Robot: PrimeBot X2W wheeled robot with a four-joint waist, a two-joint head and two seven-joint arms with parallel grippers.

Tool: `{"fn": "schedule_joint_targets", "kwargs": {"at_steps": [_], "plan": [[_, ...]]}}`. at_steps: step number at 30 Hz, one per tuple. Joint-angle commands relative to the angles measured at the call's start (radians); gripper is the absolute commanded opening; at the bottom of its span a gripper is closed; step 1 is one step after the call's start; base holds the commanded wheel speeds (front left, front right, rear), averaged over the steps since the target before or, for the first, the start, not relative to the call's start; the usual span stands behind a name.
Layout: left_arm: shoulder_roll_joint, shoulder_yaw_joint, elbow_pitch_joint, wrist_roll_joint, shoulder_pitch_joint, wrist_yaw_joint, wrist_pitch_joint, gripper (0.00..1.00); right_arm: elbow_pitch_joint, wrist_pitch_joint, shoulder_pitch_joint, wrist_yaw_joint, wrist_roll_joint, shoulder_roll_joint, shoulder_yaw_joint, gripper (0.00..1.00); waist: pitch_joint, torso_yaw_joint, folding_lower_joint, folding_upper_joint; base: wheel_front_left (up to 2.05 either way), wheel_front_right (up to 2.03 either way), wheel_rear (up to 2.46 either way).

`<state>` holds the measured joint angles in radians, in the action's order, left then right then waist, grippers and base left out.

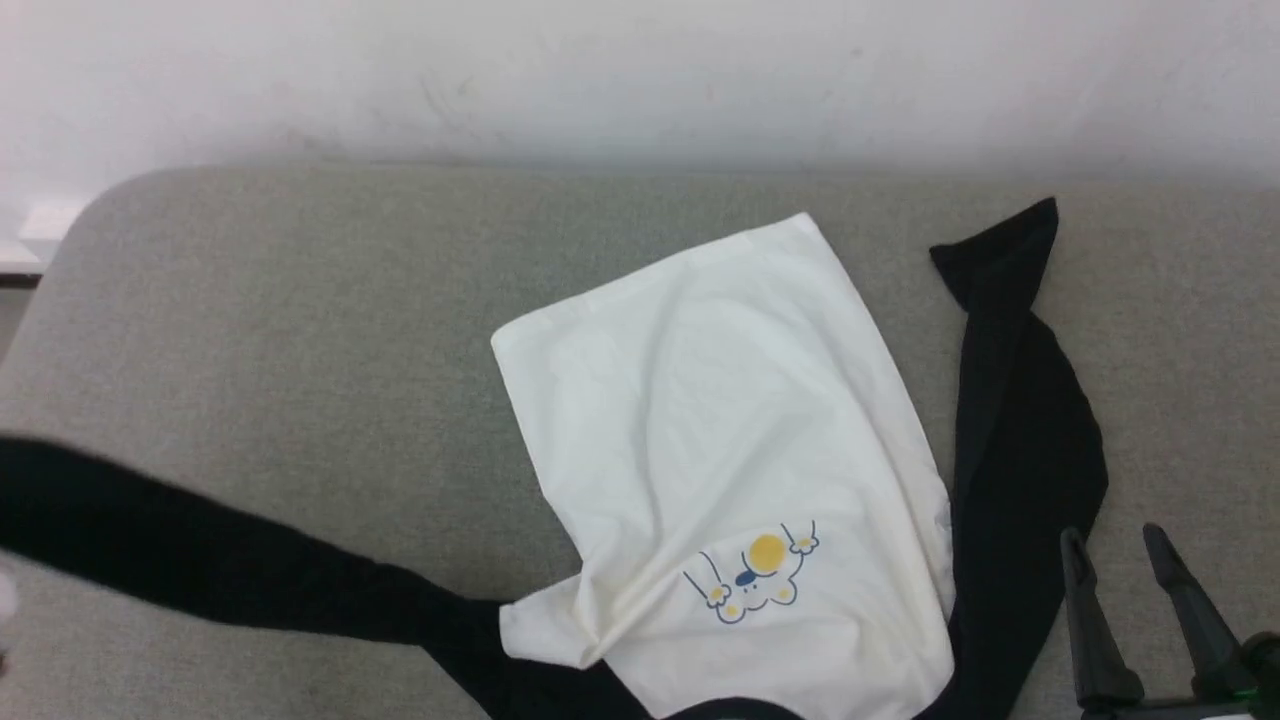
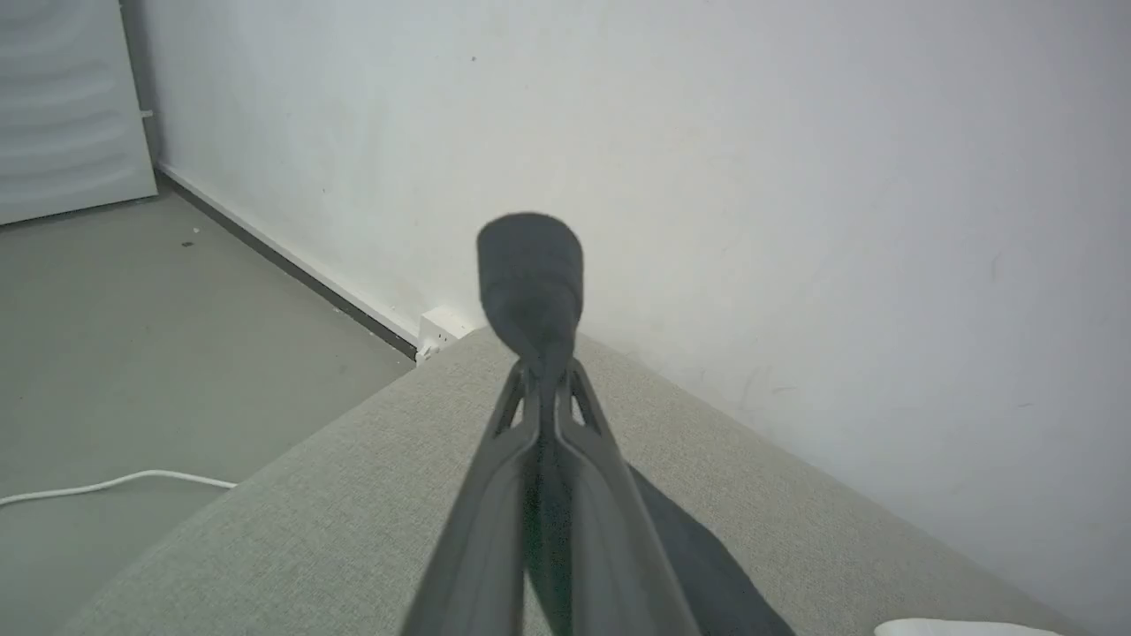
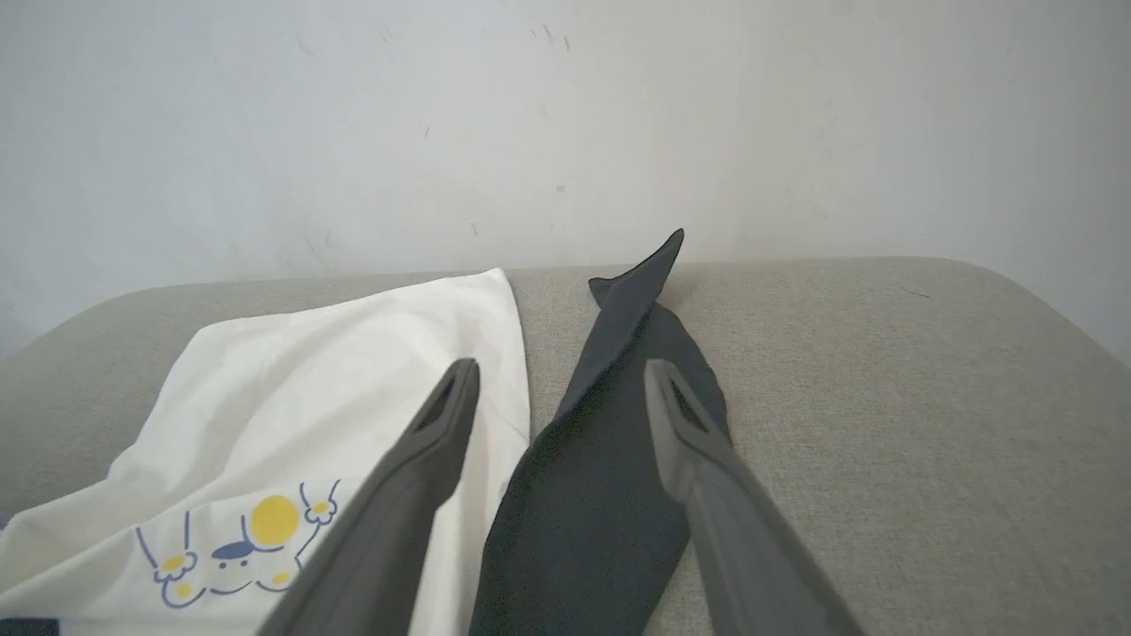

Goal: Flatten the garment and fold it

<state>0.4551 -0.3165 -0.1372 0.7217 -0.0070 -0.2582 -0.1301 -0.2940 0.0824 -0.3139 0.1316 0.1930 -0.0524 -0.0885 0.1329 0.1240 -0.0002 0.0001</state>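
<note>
Where jaws of the left gripper (image 2: 541, 364) pinch it, the garment (image 2: 530, 274) looks blurred.

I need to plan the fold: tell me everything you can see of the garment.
The garment is a soft T-shirt: a white body, creased and askew, with a small yellow-and-blue graphic near the robot, and black sleeves. It lies on the grey cushion. One sleeve stretches left, its end pinched in the shut left end effector; the other lies crumpled on the right.

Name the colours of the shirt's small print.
The print is yellow and blue; right wrist view best.
</note>
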Motion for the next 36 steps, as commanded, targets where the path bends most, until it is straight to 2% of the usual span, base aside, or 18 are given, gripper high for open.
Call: {"fn": "schedule_joint_targets", "kwargs": {"at_steps": [1, 4, 9, 13, 17, 21, 25, 26, 28, 32, 36], "plan": [[-0.023, -0.038, -0.024, 0.017, 0.056, -0.019, 0.014, 0.0, 0.009, 0.011, -0.015, -0.001, 0.01, 0.002, 0.002, 1.0, -0.045, 0.003, 0.0002, -0.0001, 0.0, 0.0, 0.0], [-0.066, -0.109, -0.059, 0.035, 0.145, -0.052, 0.036, 0.0, 0.022, 0.022, -0.034, -0.001, 0.021, 0.002, -0.002, 1.0, -0.068, 0.006, 0.0002, -0.0001, 0.0, 0.0, 0.0], [-0.108, -0.144, -0.098, 0.047, 0.245, -0.057, 0.044, 0.0, 0.035, 0.033, -0.054, -0.001, 0.034, 0.002, -0.009, 1.0, -0.095, 0.019, 0.0002, -0.0001, 0.0, 0.0, 0.0], [-0.106, -0.127, -0.129, 0.037, 0.251, -0.056, 0.039, 0.0, 0.034, 0.035, -0.055, -0.001, 0.037, 0.002, -0.005, 1.0, -0.102, 0.026, 0.0002, -0.0001, 0.0, 0.0, 0.0], [-0.078, -0.06, -0.184, -0.002, 0.203, -0.052, 0.027, 0.0, 0.03, 0.033, -0.049, -0.001, 0.037, 0.002, -0.007, 1.0, -0.099, 0.026, 0.0002, -0.0001, 0.0, 0.0, 0.0], [-0.052, 0.05, -0.272, -0.049, 0.123, -0.048, -0.006, 0.0, 0.016, 0.033, -0.039, -0.001, 0.032, 0.002, -0.034, 1.0, -0.092, 0.013, 0.0002, -0.0001, 0.0, 0.0, 0.0], [-0.033, 0.207, -0.349, -0.111, 0.018, -0.037, -0.061, 0.0, -0.005, 0.026, -0.031, -0.001, 0.03, 0.002, -0.074, 1.0, -0.086, -0.004, 0.0002, -0.0001, 0.0, 0.0, 0.0], [-0.033, 0.207, -0.349, -0.111, 0.018, -0.037, -0.061, 0.0, -0.005, 0.026, -0.031, -0.001, 0.03, 0.002, -0.074, 1.0, -0.086, -0.004, 0.0002, -0.0001, 0.0, 0.0, 0.0], [-0.035, 0.301, -0.371, -0.141, -0.04, -0.024, -0.094, 0.0, -0.013, 0.022, -0.028, -0.001, 0.031, 0.002, -0.095, 1.0, -0.081, -0.014, 0.0002, -0.0001, 0.0, 0.0, 0.0], [-0.066, 0.518, -0.378, -0.204, -0.154, 0.022, -0.162, 0.0, -0.026, 0.016, -0.021, -0.001, 0.031, 0.002, -0.121, 1.0, -0.065, -0.033, 0.0002, -0.0001, 0.0, 0.0, 0.0], [-0.132, 0.738, -0.332, -0.264, -0.231, 0.081, -0.217, 0.0, -0.034, 0.013, -0.016, -0.001, 0.032, 0.002, -0.127, 1.0, -0.043, -0.049, 0.0002, -0.0001, 0.0, 0.0, 0.0]]}}
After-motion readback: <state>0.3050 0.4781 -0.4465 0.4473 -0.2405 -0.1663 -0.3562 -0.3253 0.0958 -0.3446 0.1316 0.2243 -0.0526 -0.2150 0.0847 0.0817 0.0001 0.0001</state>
